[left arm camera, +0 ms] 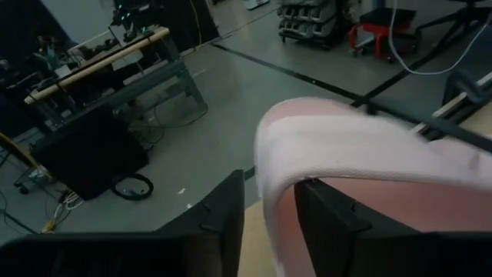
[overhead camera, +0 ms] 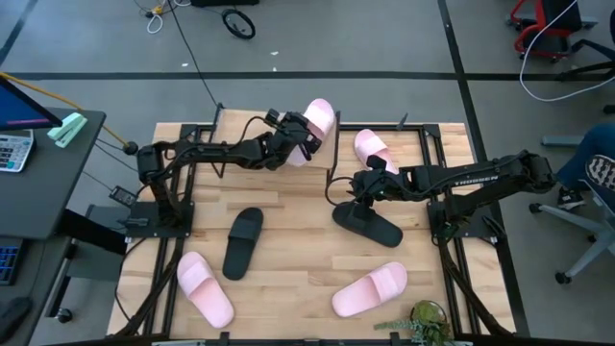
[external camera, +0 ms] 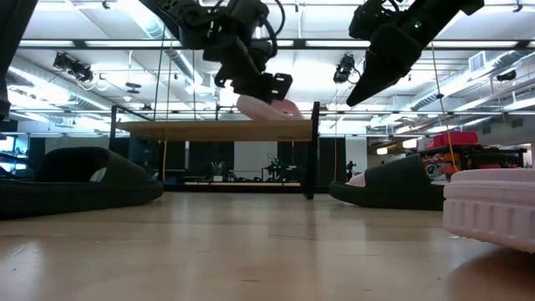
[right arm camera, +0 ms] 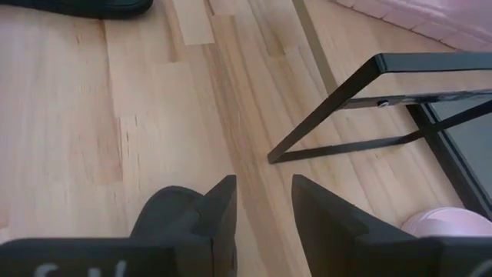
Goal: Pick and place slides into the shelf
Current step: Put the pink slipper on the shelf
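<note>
Pink foam fills my left wrist view — the pink slide (overhead camera: 319, 120) sits right at the left gripper (overhead camera: 296, 140), its strap arching over one finger (left arm camera: 223, 223) with the jaws parted around it, resting on the shelf's (overhead camera: 413, 130) top board; I can't tell whether it is fully let go. My right gripper (overhead camera: 370, 185) hangs with narrow-parted, empty jaws just above the black slide (overhead camera: 370, 226), which lies directly below and slightly toward me from the claw, its long axis running diagonally away from the shelf's corner post. I judge the right arm far nearer that sandal than the left — so its descent is the move to watch. A second pink slide (overhead camera: 370, 146) lies on the table just beyond the right claw.
</note>
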Controlling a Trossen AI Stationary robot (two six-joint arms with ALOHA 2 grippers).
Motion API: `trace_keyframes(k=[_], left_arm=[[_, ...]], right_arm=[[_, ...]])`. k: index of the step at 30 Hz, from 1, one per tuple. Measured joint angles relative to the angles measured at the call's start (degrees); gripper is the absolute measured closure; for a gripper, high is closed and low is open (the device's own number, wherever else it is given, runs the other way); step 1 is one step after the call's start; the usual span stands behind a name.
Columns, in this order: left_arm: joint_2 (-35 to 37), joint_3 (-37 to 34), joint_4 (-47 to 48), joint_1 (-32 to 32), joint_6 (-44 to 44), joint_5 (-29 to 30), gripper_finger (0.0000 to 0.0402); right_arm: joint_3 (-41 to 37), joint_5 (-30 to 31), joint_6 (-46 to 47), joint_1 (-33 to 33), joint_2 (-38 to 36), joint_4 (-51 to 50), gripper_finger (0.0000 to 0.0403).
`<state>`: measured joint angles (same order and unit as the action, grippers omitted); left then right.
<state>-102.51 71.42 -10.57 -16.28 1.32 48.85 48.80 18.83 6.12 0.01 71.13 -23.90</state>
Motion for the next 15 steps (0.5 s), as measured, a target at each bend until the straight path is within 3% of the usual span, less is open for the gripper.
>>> trace_keyframes(k=[7,15], left_arm=[[1.28,0.02,0.99,3.06,5.58,0.24,0.0252],[1.50,0.02,5.51,3.06,5.72,0.24,0.0235]], right_arm=[[0.00,0.00,-0.27,0.00,0.00,0.02,0.0270],[0.00,0.00,0.12,0.00,0.00,0.13,0.0270]])
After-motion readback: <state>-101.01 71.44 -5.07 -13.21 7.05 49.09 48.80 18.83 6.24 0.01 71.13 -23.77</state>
